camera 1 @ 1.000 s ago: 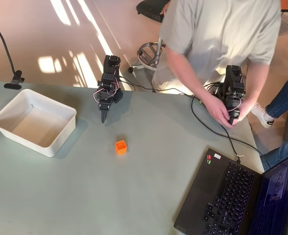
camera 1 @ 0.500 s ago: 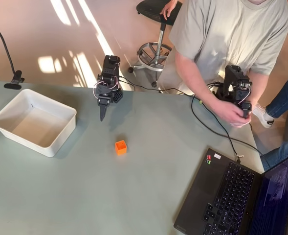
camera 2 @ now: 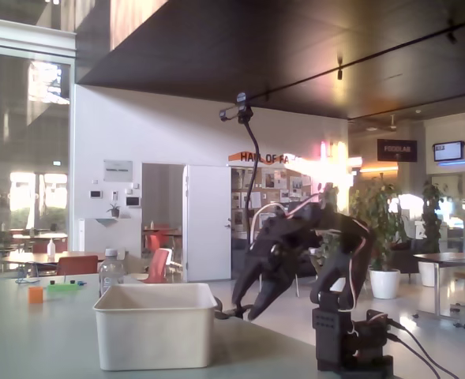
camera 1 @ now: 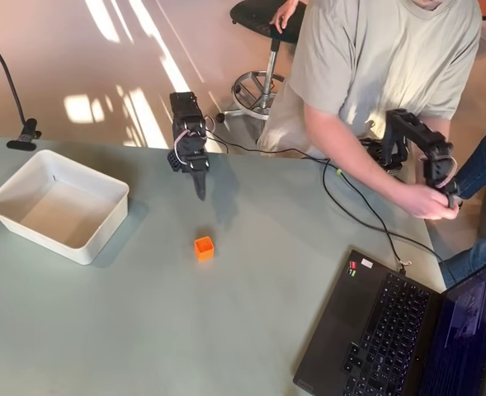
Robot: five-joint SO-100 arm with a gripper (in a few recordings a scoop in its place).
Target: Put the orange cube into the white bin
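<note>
The orange cube (camera 1: 204, 248) sits alone on the grey-green table, near its middle in the overhead view. Above it in that view, a short gap away, my gripper (camera 1: 200, 195) points down at the table, and its black fingers are partly open with nothing between them. The white bin (camera 1: 57, 205) stands to the left, holding nothing, well apart from both the cube and the gripper. In the fixed view the bin (camera 2: 155, 324) is in front, and my dark arm bends down behind its right side with the gripper (camera 2: 248, 310) well above the table.
An open laptop (camera 1: 391, 330) fills the table's lower right corner in the overhead view, and a black cable (camera 1: 350, 210) runs to it across the table. A person (camera 1: 375, 58) sits behind the table's far edge. Bare table lies between the cube and the bin.
My arm has swung to my left, so the gripper tip now sits almost straight above the cube in the overhead view. The cube and the bin have not moved.
</note>
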